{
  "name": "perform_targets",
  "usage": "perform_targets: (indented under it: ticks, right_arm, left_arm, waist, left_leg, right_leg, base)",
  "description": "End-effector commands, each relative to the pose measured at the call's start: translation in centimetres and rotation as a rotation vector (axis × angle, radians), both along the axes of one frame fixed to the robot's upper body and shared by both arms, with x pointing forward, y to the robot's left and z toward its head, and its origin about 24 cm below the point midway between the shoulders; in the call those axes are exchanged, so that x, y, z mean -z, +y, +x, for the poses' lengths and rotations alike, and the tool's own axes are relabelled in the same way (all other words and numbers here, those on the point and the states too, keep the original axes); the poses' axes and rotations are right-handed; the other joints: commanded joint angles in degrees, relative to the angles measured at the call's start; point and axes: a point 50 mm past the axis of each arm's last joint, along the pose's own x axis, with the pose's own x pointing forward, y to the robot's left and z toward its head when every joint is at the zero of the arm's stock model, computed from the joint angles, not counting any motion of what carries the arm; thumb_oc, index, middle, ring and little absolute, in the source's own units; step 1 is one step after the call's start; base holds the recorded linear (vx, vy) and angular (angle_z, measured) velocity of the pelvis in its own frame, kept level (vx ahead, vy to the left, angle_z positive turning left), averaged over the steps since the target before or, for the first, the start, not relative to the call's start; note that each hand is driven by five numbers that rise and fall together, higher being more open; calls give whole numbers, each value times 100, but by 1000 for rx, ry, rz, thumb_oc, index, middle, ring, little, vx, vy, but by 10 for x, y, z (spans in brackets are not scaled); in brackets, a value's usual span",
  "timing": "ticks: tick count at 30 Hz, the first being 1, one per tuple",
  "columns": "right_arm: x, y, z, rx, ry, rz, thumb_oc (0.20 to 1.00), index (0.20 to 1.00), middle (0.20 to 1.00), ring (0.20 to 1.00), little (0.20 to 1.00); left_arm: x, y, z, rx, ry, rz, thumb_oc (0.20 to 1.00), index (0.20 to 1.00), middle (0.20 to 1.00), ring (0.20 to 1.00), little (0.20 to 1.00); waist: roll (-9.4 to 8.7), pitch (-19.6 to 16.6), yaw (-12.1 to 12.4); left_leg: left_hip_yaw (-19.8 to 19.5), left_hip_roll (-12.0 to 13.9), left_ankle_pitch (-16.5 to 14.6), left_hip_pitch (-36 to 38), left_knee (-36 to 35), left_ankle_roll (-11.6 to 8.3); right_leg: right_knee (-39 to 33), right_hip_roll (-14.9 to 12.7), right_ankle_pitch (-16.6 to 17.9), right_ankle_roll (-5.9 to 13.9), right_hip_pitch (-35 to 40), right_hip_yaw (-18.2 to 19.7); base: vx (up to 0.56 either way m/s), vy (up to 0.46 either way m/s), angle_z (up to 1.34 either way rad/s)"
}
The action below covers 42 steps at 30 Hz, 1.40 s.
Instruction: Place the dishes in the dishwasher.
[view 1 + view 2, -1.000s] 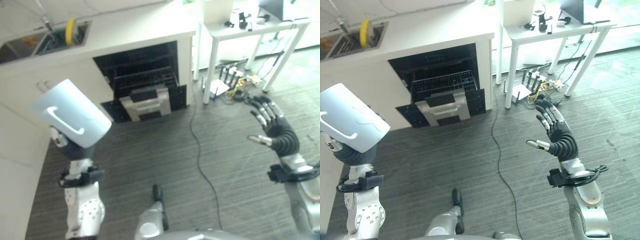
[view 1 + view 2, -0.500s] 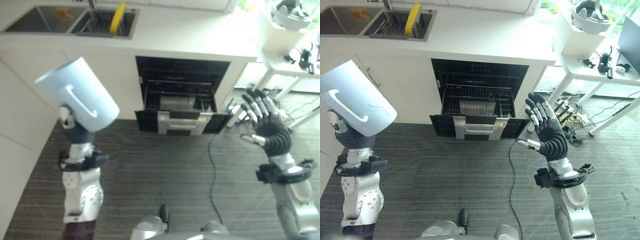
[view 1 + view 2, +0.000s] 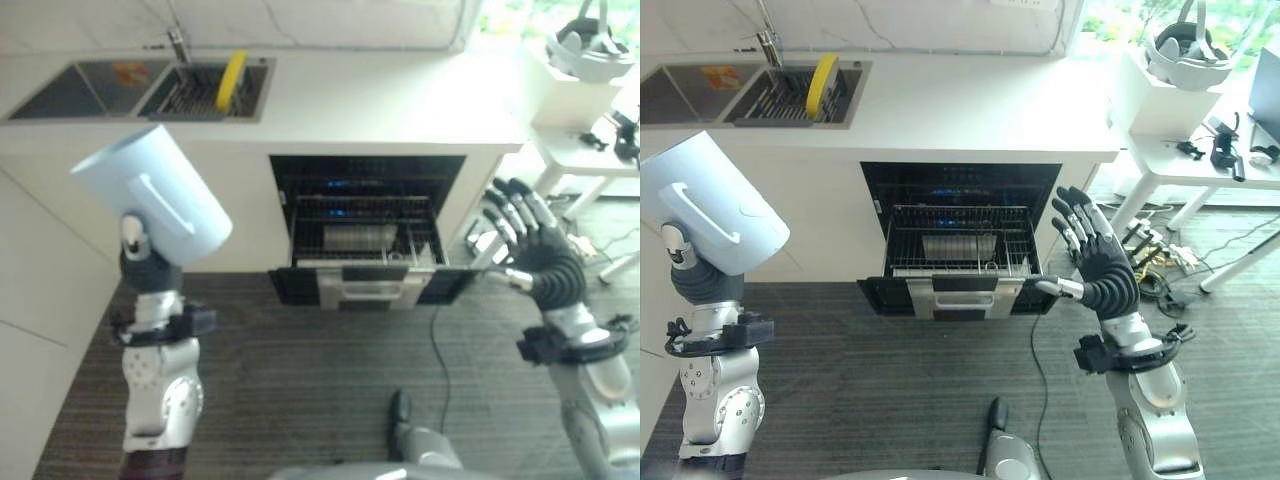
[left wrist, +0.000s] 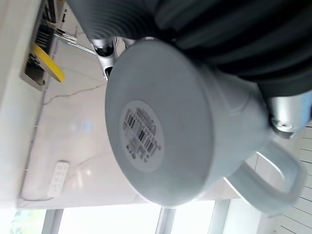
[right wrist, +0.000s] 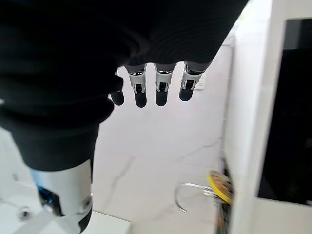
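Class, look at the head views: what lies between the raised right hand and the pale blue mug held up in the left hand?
The open dishwasher, rack pulled out behind its upright front, lies between the right hand and the pale blue mug gripped by the left hand; both eye views show it.

A white surface (image 3: 970, 105) runs above the open dishwasher (image 3: 960, 250), its sink (image 3: 760, 92) holding a yellow dish (image 3: 820, 83) upright in a rack, while dark carpeted floor (image 3: 880, 390) spreads below.
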Motion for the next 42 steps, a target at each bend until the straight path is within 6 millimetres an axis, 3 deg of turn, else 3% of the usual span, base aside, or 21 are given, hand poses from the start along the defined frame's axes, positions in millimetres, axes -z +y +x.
perform_targets:
  ticks: [1,4,7,9,10,13,14,15,18,22,26,27,28,30,34,36,38,39,40,42]
  right_arm:
    - [-10,2,-2,24,-70,47,1000,1000,1000,1000,1000]
    - [-9,-4,-4,38,-54,61,1000,1000,1000,1000,1000]
    - [-6,-11,-7,50,-34,60,1000,1000,1000,1000,1000]
    - [-6,-10,-7,27,-33,39,1000,1000,1000,1000,1000]
    - [-5,-8,-6,19,-29,32,1000,1000,1000,1000,1000]
    - [-7,-6,-2,9,-33,35,1000,1000,1000,1000,1000]
    - [-7,-7,-2,13,-35,38,1000,1000,1000,1000,1000]
    - [-7,-8,-3,17,-31,35,1000,1000,1000,1000,1000]
    - [-7,-12,-6,28,-14,8,1000,1000,1000,1000,1000]
    - [-10,-11,-9,-10,-32,3,1000,1000,1000,1000,1000]
    - [-9,-4,-9,-41,-20,7,1000,1000,1000,1000,1000]
    - [-9,-2,-6,-41,-37,21,1000,1000,1000,1000,1000]
    - [-10,3,-3,-47,-53,25,1000,1000,1000,1000,1000]
    - [-9,8,0,-53,-56,15,1000,1000,1000,1000,1000]
    - [-4,11,4,-72,-27,33,1000,1000,1000,1000,1000]
    - [-5,9,5,-110,-30,65,1000,1000,1000,1000,1000]
    - [-9,10,10,-174,-39,89,1000,1000,1000,1000,1000]
    - [-15,13,15,-226,-56,96,1000,1000,1000,1000,1000]
    - [-17,16,18,-243,-61,99,1000,1000,1000,1000,1000]
    - [-27,23,27,-284,-85,109,1000,1000,1000,1000,1000]
  left_arm:
    - [-31,-2,-10,23,-161,77,200,200,200,200,200]
    - [-33,-5,-10,37,-185,83,200,200,200,200,200]
    - [-34,-6,-16,60,-228,52,200,200,200,200,200]
    - [-32,-7,-18,68,-242,46,200,200,200,200,200]
    - [-31,-8,-18,76,-244,51,200,200,200,200,200]
    - [-30,-8,-18,73,-235,49,200,200,200,200,200]
    - [-28,-6,-18,65,-232,35,200,200,200,200,200]
    - [-27,-4,-19,48,-237,12,200,200,200,200,200]
    - [-26,-5,-19,13,-255,-2,200,200,200,200,200]
    - [-30,-7,-21,8,-279,20,200,200,200,200,200]
    - [-36,-10,-16,26,-295,66,200,200,200,200,200]
    - [-42,-15,-11,64,-309,119,200,200,200,200,200]
    - [-46,-19,-7,96,-306,142,200,200,200,200,200]
    - [-47,-24,-1,118,-288,163,200,200,200,200,200]
    - [-43,-34,7,123,-254,236,200,200,200,200,200]
    - [-43,-40,13,120,-247,295,200,200,200,200,200]
    - [-43,-48,20,117,-247,354,200,200,200,200,200]
    - [-42,-53,25,104,-245,381,200,200,200,200,200]
    - [-41,-55,27,97,-244,393,200,200,200,200,200]
    - [-39,-66,33,86,-244,456,200,200,200,200,200]
  waist:
    - [-247,-130,-36]
    - [-183,-182,-163]
    - [-153,-186,-195]
    - [-202,-139,-138]
    - [-210,-109,-109]
    - [-144,-72,-76]
    - [-65,-68,-73]
    - [7,-49,-36]
    - [32,-30,20]
    - [-38,-76,124]
    - [-170,-138,192]
    - [-305,-121,306]
    - [-341,-114,391]
    - [-352,-120,464]
    - [-382,-77,436]
    - [-399,-43,376]
    - [-427,-15,315]
    - [-445,22,274]
    - [-448,29,267]
    - [-413,15,241]
  left_leg:
    - [661,780,-333,-306,59,-120]
    - [772,894,-358,-259,229,-273]
    - [575,926,-153,-603,1157,-481]
    - [401,843,-86,-1031,1953,-510]
    - [418,828,-128,-1185,2025,-476]
    - [642,929,-150,-1125,1260,-434]
    - [661,1023,58,-1149,752,-518]
    - [658,1153,457,-1182,210,-645]
    - [626,1341,772,-1560,36,-754]
    - [471,1274,648,-1478,36,-657]
    - [434,1117,469,-1277,36,-519]
    - [546,1004,386,-1230,36,-388]
    - [542,920,356,-1248,36,-281]
    - [464,820,359,-1337,67,-127]
    - [300,665,327,-1401,86,79]
    - [174,623,295,-1357,77,85]
    - [91,605,238,-1274,76,49]
    - [89,593,141,-1156,63,14]
    - [72,589,95,-1105,61,6]
    - [-21,609,-26,-977,67,26]
  right_leg:
    - [22,-316,-576,743,209,-20]
    - [-6,-213,-686,595,321,-50]
    - [-111,-96,-788,390,479,79]
    - [-133,-101,-861,282,567,177]
    - [-131,-96,-892,270,611,197]
    - [-147,-53,-983,338,705,279]
    - [-180,17,-1048,379,762,383]
    - [-214,77,-1152,411,881,493]
    - [-214,127,-1392,392,1152,545]
    - [-214,-12,-1405,463,1222,400]
    - [-93,-232,-1287,655,1189,214]
    - [194,-532,-1244,858,1108,-14]
    - [425,-658,-1301,903,1095,-68]
    - [842,-635,-1469,845,1091,54]
    - [2062,-478,-1251,815,586,379]
    - [1842,-362,-1345,744,479,489]
    - [1196,-431,-1289,742,498,515]
    - [674,-550,-967,832,475,530]
    - [602,-608,-822,857,412,548]
    - [500,-622,-746,927,366,777]
  base:
    - [97,-287,0]
    - [90,-253,0]
    - [55,-182,-2]
    - [48,-172,-24]
    - [47,-90,-34]
    - [81,87,-2]
    - [153,202,14]
    - [178,250,7]
    - [179,281,5]
    - [133,278,-8]
    - [121,278,-3]
    - [156,453,15]
    - [154,467,12]
    - [113,325,-3]
    - [87,201,-2]
    - [99,-13,12]
    - [123,-158,10]
    - [118,-169,16]
    - [150,-182,25]
    - [134,-178,24]
